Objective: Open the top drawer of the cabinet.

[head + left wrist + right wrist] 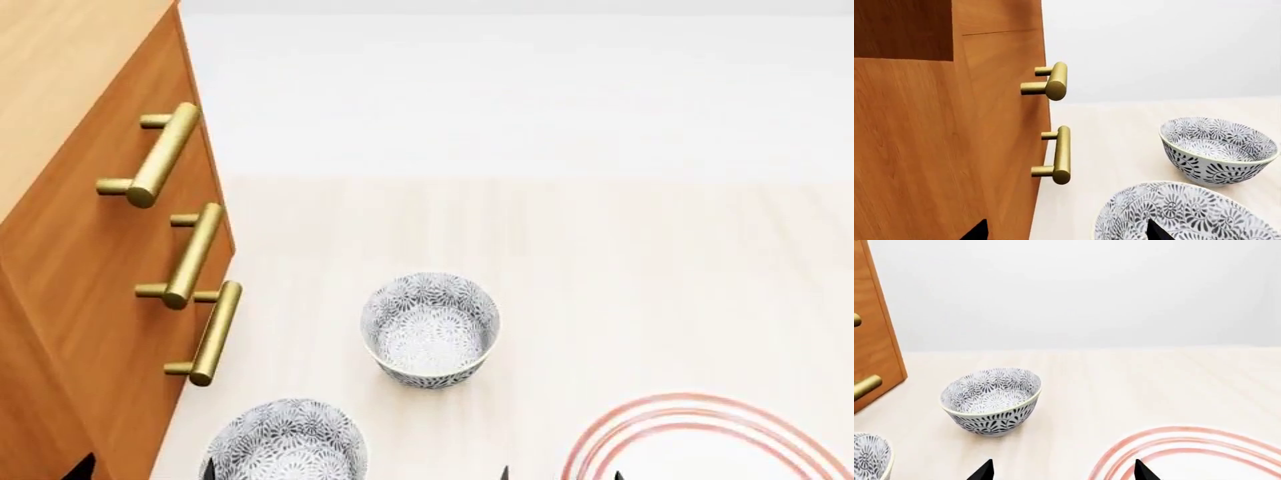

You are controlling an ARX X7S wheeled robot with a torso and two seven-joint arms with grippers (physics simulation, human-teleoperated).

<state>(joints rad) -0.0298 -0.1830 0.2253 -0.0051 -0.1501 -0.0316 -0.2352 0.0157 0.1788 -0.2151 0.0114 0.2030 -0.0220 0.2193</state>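
Head view | cabinet (80, 250) glossy wood, cylindrical brass bars | top drawer (114, 150) flush | both pincers probably released, only tips visible

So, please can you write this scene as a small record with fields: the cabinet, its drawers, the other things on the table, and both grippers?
cabinet: orange-brown wooden cabinet, at the robot's left side
top drawer: top drawer looks closed, front in line with the two lower ones
handle: brass bar handle, nothing touching it
bowls: near patterned bowl and far patterned bowl, both upright, apart from the cabinet
plate: red-ringed plate, partly out of view
left gripper: only fingertips visible, spread, holding nothing
right gripper: same, spread, holding nothing
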